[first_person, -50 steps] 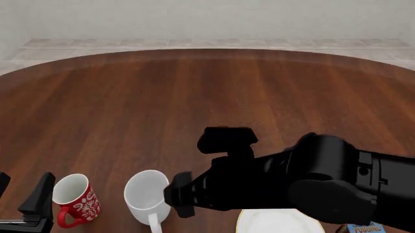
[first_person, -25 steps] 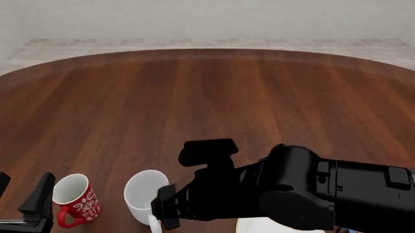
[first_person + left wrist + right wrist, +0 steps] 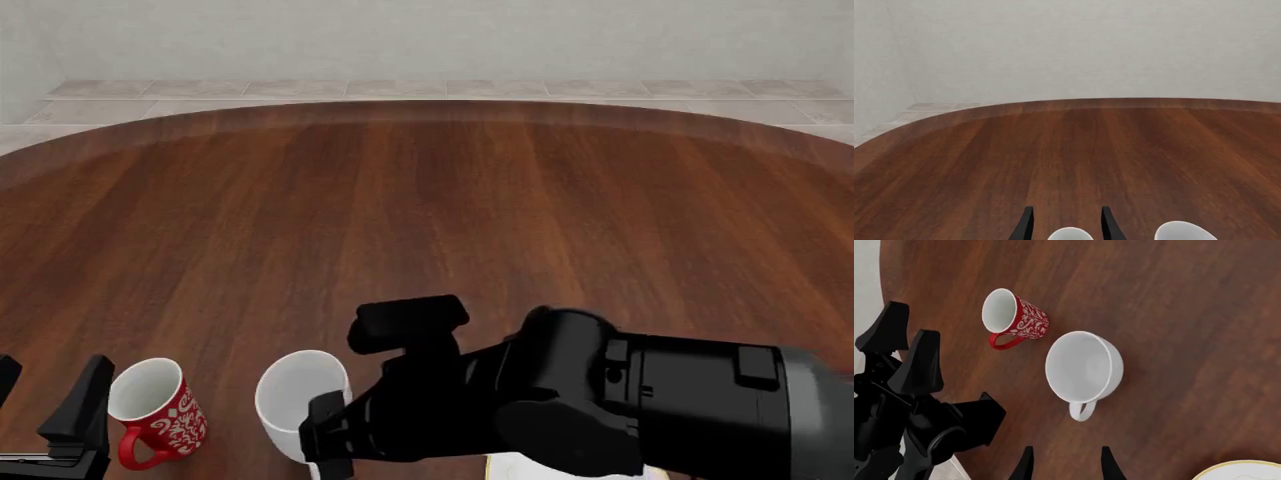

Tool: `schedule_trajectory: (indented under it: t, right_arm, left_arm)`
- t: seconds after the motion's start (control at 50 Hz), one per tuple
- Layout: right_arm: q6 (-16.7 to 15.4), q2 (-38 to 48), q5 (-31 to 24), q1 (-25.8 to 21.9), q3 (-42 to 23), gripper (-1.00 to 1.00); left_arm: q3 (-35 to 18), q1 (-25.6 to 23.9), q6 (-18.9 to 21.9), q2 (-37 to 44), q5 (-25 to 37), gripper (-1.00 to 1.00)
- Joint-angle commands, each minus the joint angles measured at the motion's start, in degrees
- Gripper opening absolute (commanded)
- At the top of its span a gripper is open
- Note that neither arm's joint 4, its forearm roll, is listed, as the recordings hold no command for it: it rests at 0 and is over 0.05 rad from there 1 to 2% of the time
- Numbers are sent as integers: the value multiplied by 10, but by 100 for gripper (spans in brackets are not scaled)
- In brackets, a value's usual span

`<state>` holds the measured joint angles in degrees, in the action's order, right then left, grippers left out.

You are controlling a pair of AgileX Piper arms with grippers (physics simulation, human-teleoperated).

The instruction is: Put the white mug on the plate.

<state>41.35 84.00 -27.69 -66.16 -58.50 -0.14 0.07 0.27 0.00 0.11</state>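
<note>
The white mug (image 3: 296, 398) stands upright near the table's front edge, and in the right wrist view its (image 3: 1084, 367) handle (image 3: 1081, 410) points at my right gripper (image 3: 1066, 464). That gripper is open, its fingers a short way from the handle and holding nothing. In the front view the right gripper (image 3: 327, 445) sits at the mug's near right side. Only a sliver of the plate (image 3: 527, 466) shows under the right arm, and its gold rim (image 3: 1247, 469) is to the right of the mug. My left gripper (image 3: 47, 400) is open beside the red mug.
A red mug (image 3: 154, 408) with white lettering stands upright just left of the white mug. In the left wrist view the rims of the red mug (image 3: 1071, 234) and the white mug (image 3: 1184, 231) show beyond the left gripper (image 3: 1066, 226). The left arm (image 3: 907, 405) is close to the red mug.
My right arm has moved left and toward the table's near edge, bringing its gripper closer to the white mug's handle. Both mugs and the left arm have stayed put.
</note>
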Motion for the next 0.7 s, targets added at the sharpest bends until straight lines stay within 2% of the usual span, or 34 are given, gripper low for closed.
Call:
schedule_trajectory:
  t: [0.02,0.16,0.7]
  right_arm:
    - [2,14,8,-2,-6,100]
    - [-5,24,10,8,-20,100]
    - [11,63,52,8,-1,100]
  left_arm:
    - [-1,-1,0,1,-1,100]
    - [-1,-1,0,1,-1,100]
    - [-1,-1,0,1,-1,100]
